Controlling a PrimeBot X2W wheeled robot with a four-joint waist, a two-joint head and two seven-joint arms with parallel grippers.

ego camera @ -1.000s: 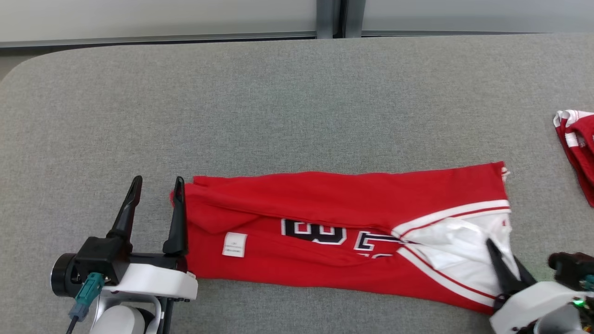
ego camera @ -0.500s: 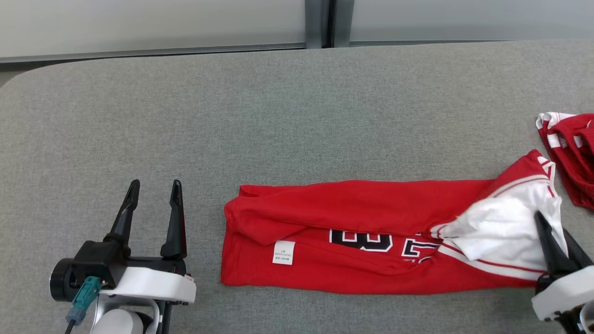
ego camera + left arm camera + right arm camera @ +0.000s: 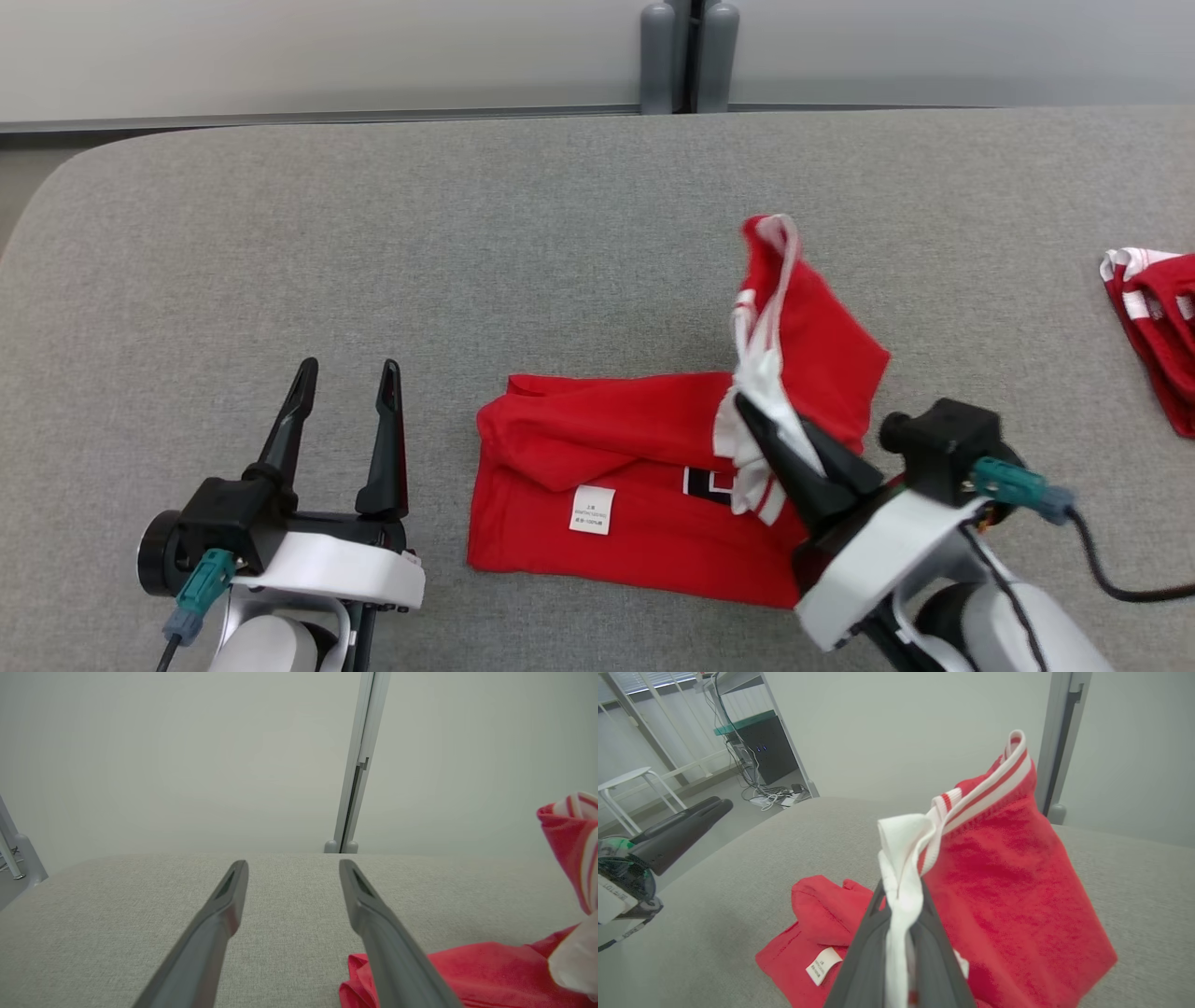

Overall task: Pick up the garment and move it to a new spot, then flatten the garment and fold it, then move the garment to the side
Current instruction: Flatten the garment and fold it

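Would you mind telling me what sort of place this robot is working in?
Probably a robotics lab: a cloth-covered table against partition panels, with an equipment rack, loose cables and a white stool on the floor beyond.

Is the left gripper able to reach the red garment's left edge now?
Probably yes. The left gripper is open and empty, and only bare table lies between it and the left edge of the red garment. The right gripper, shut on the lifted other end, stands clear.
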